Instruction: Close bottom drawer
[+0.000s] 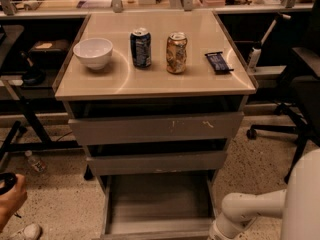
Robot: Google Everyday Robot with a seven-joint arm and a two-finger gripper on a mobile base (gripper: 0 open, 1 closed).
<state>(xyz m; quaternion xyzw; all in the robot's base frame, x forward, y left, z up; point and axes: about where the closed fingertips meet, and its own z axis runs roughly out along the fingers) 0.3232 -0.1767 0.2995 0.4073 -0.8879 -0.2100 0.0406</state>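
The bottom drawer (159,204) is pulled far out of the cabinet, near the floor. Its grey wood-grain box is open and looks empty. Its plain front (157,228) lies at the lower edge of the view. My white arm comes in from the lower right. Its gripper (218,232) is at the drawer's front right corner, at the picture's bottom edge and mostly cut off. I cannot tell whether it touches the drawer.
Above are the mid-width drawer (157,161) and the wide scratched drawer (155,128), both slightly out. On the cabinet top (120,79) stand a white bowl (93,52), two cans (141,47) (176,52) and a dark snack bar (218,62). A person's hand (10,196) is at the left and an office chair (295,104) at the right.
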